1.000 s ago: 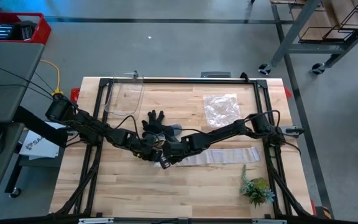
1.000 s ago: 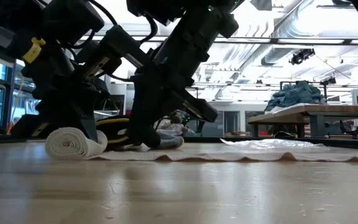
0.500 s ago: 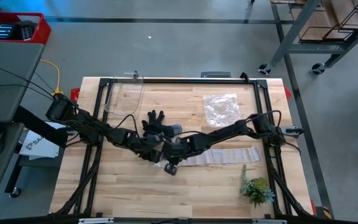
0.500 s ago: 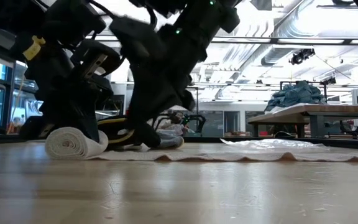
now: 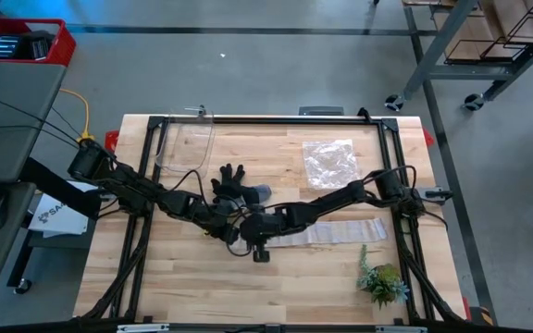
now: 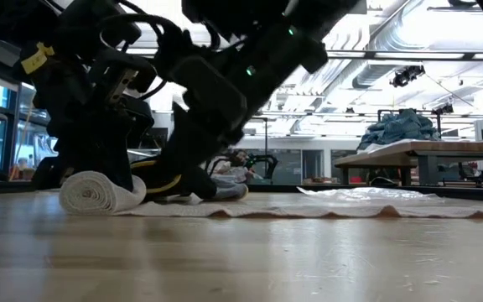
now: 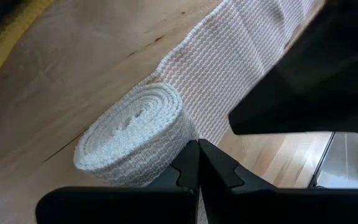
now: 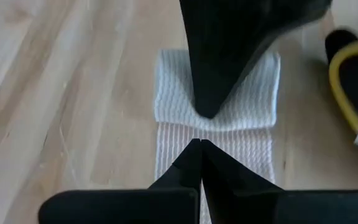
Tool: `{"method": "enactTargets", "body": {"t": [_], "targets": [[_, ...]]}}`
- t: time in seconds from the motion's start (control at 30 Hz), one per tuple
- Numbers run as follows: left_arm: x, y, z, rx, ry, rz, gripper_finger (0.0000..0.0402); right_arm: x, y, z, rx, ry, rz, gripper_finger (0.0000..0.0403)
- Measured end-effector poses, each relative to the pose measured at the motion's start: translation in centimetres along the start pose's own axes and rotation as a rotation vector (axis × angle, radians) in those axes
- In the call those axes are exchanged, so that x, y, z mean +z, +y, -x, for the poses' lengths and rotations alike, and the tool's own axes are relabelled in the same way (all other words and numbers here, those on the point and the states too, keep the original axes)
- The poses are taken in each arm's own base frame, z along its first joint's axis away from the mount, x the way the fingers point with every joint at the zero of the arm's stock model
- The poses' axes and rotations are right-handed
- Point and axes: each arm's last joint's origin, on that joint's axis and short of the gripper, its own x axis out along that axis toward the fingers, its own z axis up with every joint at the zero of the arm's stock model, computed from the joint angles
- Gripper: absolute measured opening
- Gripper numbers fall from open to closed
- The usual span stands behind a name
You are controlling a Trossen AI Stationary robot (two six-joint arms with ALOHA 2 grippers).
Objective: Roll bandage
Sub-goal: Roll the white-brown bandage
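Bandage (image 7: 135,134) partly rolled on the bench (image 5: 192,291)
Soft, light gauze; best nudged at the roll by end effectors pressed together, empty.

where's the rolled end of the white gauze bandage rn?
Low view: rolled end of the white gauze bandage sits on the table's left, beside both shut hands, black-and-grey work glove just behind.

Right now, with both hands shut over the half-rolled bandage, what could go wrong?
1. The roll is loose, its end layers showing; a push from the shut left hand may telescope or unwind it.
2. The flat tail is rippled in the low view, so it could wind in crooked.
3. The right hand and the left crowd together at the roll and might collide.
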Motion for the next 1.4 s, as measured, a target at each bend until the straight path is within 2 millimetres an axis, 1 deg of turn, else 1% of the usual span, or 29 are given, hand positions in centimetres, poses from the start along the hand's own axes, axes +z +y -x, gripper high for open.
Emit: {"method": "enactTargets", "body": {"t": [0.23, 0.4, 0.57, 0.77, 0.97, 1.4], "targets": [[0.0, -0.1, 0.0, -0.007, -0.007, -0.001, 0.0000, -1.8, -0.2, -0.6, -0.015, -0.027, -0.010, 0.0000], [0.0, -0.1, 0.0, -0.007, -0.007, 0.002, 0.0000, -3.3, -0.4, -0.8, -0.033, -0.010, -0.043, 0.0000], [0.0, -0.1, 0.0, -0.005, -0.007, 0.003, 0.0000, -4.1, -0.1, -0.8, -0.031, 0.007, -0.042, 0.0000], [0.0, 0.0, 0.0, 0.007, -0.001, 0.016, 0.0000, -4.2, 0.1, -0.7, -0.029, 0.017, -0.060, 0.0000], [0.0, -0.3, 0.1, -0.023, 0.003, 0.008, 0.0000, -4.2, 0.2, -0.7, -0.029, 0.018, -0.058, 0.0000], [0.1, -1.0, 1.1, -0.080, -0.004, 0.010, 0.0001, -4.2, 0.1, -0.8, -0.029, 0.013, -0.059, 0.0000]]}}
